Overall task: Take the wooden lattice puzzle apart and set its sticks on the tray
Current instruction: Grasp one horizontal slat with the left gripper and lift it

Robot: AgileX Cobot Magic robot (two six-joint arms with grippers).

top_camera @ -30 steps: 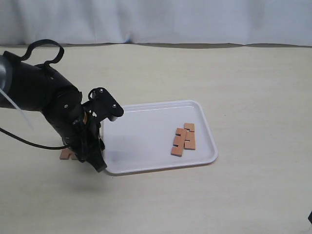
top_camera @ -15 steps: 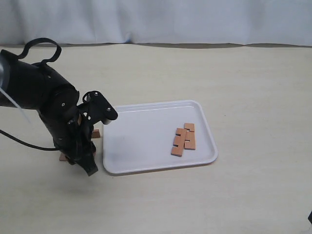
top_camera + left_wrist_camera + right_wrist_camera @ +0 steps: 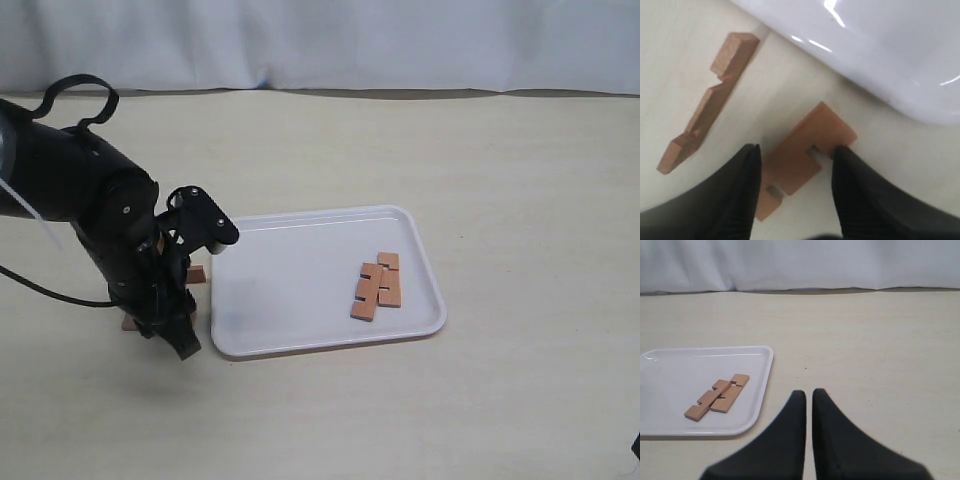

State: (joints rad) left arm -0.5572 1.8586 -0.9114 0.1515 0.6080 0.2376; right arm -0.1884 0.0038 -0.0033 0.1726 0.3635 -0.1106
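- Exterior view: A big white tray (image 3: 290,300) lies flat on the pale surface (image 3: 500,180).
- A pair of sticks (image 3: 377,285) lies on the tray, near its right rim. The two brown sticks lie side by side and touch.
- The black left arm (image 3: 90,210) bends down just beside the tray's left rim. Its left end effector (image 3: 178,322) points down at the surface, outside the tray.
- A stick by the rim (image 3: 197,273) shows next to the arm, close to the tray's left side. A stick behind the arm (image 3: 130,322) peeks out on the arm's other side, farther from the tray. Both lie on the surface, not on the tray.
- Left wrist view: The two dark fingers (image 3: 740,195) stand apart. A middle stick (image 3: 800,160) lies flat on the surface between them, with its notches showing.
- The fingers are very close to this stick on both sides. I cannot tell if they squeeze it or only stand next to it.
- A side stick (image 3: 707,100) lies apart from it, outside the fingers. The tray's rounded rim (image 3: 880,55) is near the middle stick.
- Right wrist view: The right end effector (image 3: 808,397) is clenched, with only a thin slit between its tips. It grasps nothing and hangs over bare surface.
- From here the tray (image 3: 767,385) lies off to one side, with the pair of sticks (image 3: 717,397) resting in it.
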